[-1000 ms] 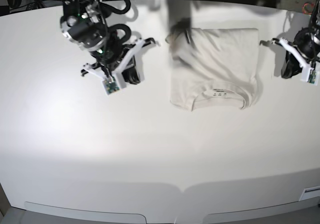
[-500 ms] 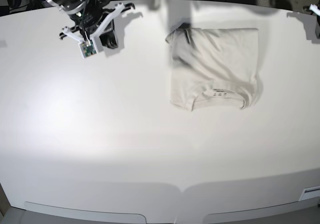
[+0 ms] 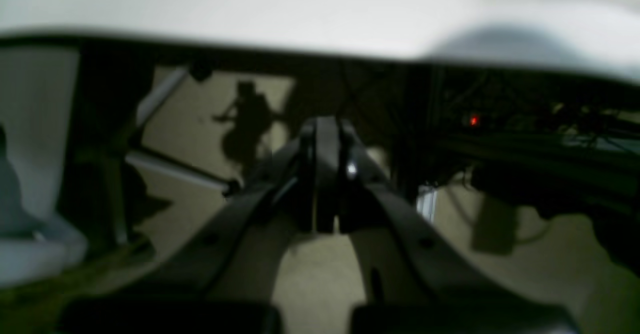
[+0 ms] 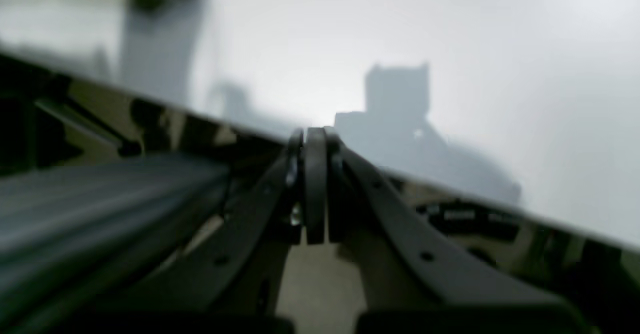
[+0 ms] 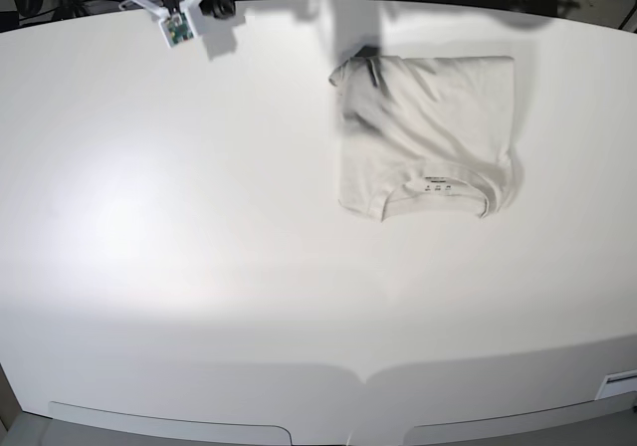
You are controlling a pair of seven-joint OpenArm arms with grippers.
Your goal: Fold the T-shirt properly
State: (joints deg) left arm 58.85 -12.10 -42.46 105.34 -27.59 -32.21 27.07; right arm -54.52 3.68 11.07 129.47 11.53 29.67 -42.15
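T-shirt (image 5: 428, 132) neck label print, unreadable

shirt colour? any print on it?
Plain off-white T-shirt, only a small dark label inside the collar. Base view shows it best.

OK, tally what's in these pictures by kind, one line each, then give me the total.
T-shirt: 1, folded, lying on the table
Table: 1, white
Grippers: 2, the left gripper and the right gripper, both shut and holding nothing
Total: 4
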